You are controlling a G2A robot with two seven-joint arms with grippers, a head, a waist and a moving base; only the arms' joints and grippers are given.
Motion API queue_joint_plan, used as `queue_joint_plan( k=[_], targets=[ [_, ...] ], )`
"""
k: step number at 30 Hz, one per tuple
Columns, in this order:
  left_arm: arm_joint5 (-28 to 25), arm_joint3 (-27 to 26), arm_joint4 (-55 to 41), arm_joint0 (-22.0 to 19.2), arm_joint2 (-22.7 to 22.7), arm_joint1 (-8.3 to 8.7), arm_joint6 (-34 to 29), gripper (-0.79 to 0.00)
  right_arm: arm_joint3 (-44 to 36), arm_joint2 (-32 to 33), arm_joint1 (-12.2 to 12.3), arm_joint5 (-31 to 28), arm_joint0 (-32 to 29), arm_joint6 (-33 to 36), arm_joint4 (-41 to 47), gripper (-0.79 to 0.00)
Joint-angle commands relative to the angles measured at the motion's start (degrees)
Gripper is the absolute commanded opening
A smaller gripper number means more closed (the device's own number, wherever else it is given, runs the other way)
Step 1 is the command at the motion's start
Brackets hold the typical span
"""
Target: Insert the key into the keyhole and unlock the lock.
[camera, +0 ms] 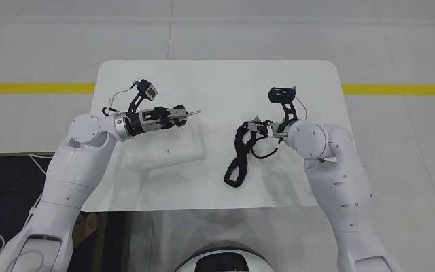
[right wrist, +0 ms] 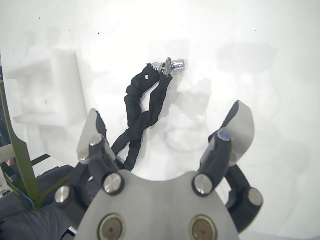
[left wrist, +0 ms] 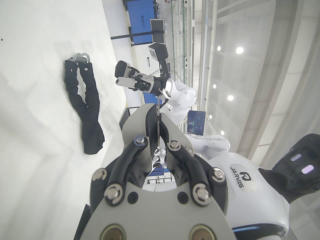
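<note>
**A:** Which way did the lock lie from the key?

**B:** Toward the bench's [camera: 224,81] right edge. The left gripper [left wrist: 158,113] was clamped shut on the key [camera: 193,113], held above the bench's left half. The blade stuck out past the fingertips and pointed across at the lock. Key and lock were well apart.

**A:** So the key's long axis ran along the bench?

**B:** Roughly, left edge to right edge and about level. The lock [right wrist: 176,65] lay flat on the right half, about midway between the far and near edges. Its short silver barrel lay on its side. I couldn't tell from these views which end takes the key; the barrel was too small and too shiny.

**A:** And the other arm?

**B:** The right gripper [right wrist: 166,111] was much the nearer one. It hung above the lock with its jaws spread wide and nothing in them, not touching it. I'd judge the lock needs holding steady before the key comes across.

**A:** How did the lock look?

**B:** A bright metal barrel and shackle joined the two ends of a chain [right wrist: 140,106] in a black fabric sleeve. The chain was doubled and twisted once, trailing toward the near edge. It looked limp and likely to slide. A white foam block [right wrist: 47,91] sat on the left half, under the key arm.
</note>
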Motion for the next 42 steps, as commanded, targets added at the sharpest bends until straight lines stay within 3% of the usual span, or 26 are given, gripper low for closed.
queue_joint_plan(
  k=[1, 6, 11, 19, 25, 28, 30, 31, 38, 42],
  targets=[
    [0.0, 0.0, 0.0, 0.0, 0.0, 0.00, 0.0, -0.785, -4.6, 0.6, 0.0, -0.7, -4.1, 0.0, 4.1, 0.000],
    [0.0, 0.0, 0.0, 0.0, 0.0, 0.00, 0.0, -0.785, -7.8, 3.5, -0.6, 5.6, -1.9, 9.9, 20.7, 0.000],
    [0.0, 0.0, 0.0, 0.0, 0.0, 0.00, 0.0, -0.785, 1.5, 0.9, -0.6, 6.1, 3.6, 9.4, 32.6, 0.000],
    [0.0, 0.0, 0.0, 0.0, 0.0, 0.00, 0.0, -0.785, 17.6, -9.6, -0.8, 12.7, 13.6, 2.8, 31.3, 0.000],
    [0.0, 0.0, 0.0, 0.0, 0.0, 0.00, 0.0, -0.785, 22.3, -13.3, -0.8, 15.8, 17.1, -0.4, 30.1, -0.006],
    [0.0, 0.0, 0.0, 0.0, 0.0, 0.00, 0.0, -0.785, 22.9, -14.4, -0.6, 16.3, 17.4, -0.8, 28.3, -0.095],
    [0.0, 0.0, 0.0, 0.0, 0.0, 0.00, 0.0, -0.785, 23.4, -15.1, -0.5, 16.8, 17.6, -1.3, 27.0, -0.262],
    [0.0, 0.0, 0.0, 0.0, 0.0, 0.00, 0.0, -0.785, 23.6, -15.4, -0.6, 16.9, 17.6, -1.4, 27.0, -0.283],
    [0.0, 0.0, 0.0, 0.0, 0.0, 0.00, 0.0, -0.785, 24.2, -16.9, -1.1, 19.3, 17.7, -3.8, 26.1, -0.357],
    [0.0, 0.0, 0.0, 0.0, 0.0, 0.00, 0.0, -0.785, 24.9, -17.7, -1.6, 22.7, 17.8, -7.2, 23.9, -0.339]
  ],
)
